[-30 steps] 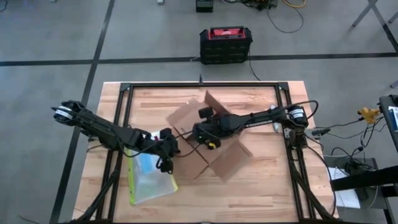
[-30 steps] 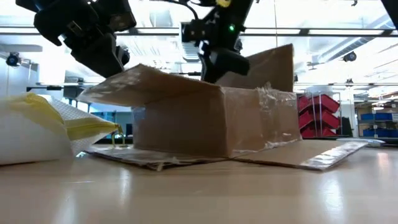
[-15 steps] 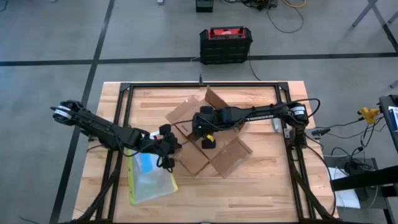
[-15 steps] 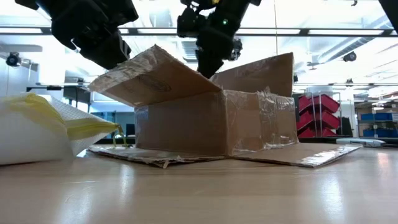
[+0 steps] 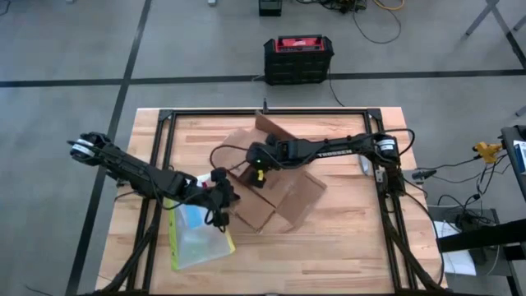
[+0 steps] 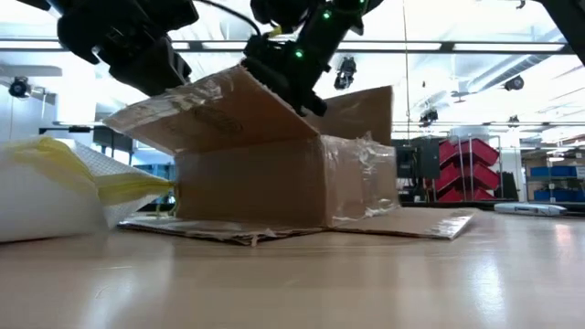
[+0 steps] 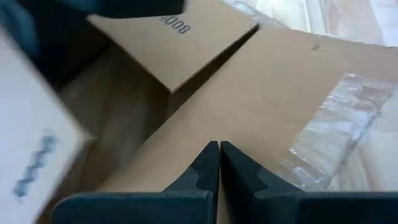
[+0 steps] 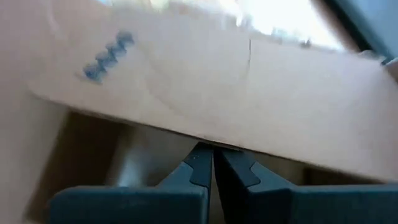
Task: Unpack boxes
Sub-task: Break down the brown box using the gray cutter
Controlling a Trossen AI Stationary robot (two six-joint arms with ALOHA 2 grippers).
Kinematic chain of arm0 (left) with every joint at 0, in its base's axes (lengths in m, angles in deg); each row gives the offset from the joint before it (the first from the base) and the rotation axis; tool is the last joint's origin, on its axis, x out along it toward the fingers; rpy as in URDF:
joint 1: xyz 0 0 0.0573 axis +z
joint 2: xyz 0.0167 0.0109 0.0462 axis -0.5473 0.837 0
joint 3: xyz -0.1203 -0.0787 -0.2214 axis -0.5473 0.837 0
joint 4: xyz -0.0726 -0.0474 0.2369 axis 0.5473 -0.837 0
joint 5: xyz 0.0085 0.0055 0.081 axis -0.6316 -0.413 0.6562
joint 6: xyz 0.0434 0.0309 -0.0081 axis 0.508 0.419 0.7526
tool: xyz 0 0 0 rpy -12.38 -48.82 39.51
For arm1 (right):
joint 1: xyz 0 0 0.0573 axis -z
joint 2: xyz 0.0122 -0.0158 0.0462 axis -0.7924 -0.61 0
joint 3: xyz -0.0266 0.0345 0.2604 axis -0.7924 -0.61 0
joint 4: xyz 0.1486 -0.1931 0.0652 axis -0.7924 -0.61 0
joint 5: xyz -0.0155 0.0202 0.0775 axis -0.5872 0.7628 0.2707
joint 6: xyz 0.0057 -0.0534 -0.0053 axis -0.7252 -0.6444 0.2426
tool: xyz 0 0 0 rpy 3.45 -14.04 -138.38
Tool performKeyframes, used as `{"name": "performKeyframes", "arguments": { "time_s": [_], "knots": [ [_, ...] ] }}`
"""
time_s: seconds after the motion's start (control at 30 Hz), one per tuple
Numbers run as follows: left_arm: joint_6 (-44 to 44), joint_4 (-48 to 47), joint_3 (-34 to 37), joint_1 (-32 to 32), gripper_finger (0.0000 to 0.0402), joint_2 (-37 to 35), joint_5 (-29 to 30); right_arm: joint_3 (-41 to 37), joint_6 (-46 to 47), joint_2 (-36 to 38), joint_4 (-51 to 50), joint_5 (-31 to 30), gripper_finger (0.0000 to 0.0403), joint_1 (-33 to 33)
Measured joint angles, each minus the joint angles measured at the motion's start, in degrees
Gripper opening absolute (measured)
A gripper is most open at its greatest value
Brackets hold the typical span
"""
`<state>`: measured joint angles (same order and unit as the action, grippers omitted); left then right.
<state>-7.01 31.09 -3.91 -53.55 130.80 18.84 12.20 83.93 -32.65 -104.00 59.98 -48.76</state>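
The brown cardboard carton (image 5: 267, 187) sits on the wooden table with its flaps open; clear tape shines on its side (image 6: 366, 174). My right gripper (image 5: 256, 164) is shut at the carton's raised left flap (image 6: 219, 105), over the opening. My left gripper (image 5: 222, 191) is shut just left of the carton, close above that same flap in the low view (image 6: 151, 64). The clear pouch with the yellow-green edge (image 5: 197, 234) lies on the table near the carton's left side. My right gripper has its shut fingertips (image 8: 202, 158) against the flap with the blue mark, at its free edge (image 8: 186, 134), coming slanting down from the table's right. The flap stands tilted up over the carton's opening. My left gripper points its shut fingers (image 7: 208, 162) at a cardboard flap (image 7: 261, 106); I cannot tell whether they touch it.
A black-and-red case (image 5: 298, 59) stands on the floor beyond the table's far edge. A black metal frame (image 5: 164, 123) runs around the work area. Bare wood lies near the front edge (image 5: 329, 263). The pouch also shows at the low view's left (image 6: 55, 187).
My right gripper has gone toward the table's left and a little toward the far edge. The carton has slid and turned the same way along the table. Its left flap, already tilted up a second ago, now stands steeper.
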Motion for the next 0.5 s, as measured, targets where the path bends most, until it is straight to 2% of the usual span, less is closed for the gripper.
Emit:
{"name": "performKeyframes", "arguments": {
  "time_s": [0.17, 0.33, 0.4, 0.5],
  "knots": [
    [-0.02, 0.02, 0.00, -0.25, 0.0000, -0.02, 0.70, 0.00, -2.15, -0.20, 7.47, -0.08, 0.0000, 0.14],
    [0.61, -0.31, 0.00, -0.25, 0.0000, -1.76, 5.04, 0.00, -6.61, -0.37, 15.67, -0.10, 0.0000, 0.14],
    [2.12, -0.71, 0.00, -0.19, 0.0000, -3.45, 9.31, 0.00, -8.05, -0.37, 17.37, -0.10, 0.0000, 0.42],
    [5.84, -1.27, -0.02, 1.02, 0.0000, -5.32, 20.86, -0.10, -8.76, -0.37, 18.03, 0.00, 0.0000, 1.33]
  ]
}}
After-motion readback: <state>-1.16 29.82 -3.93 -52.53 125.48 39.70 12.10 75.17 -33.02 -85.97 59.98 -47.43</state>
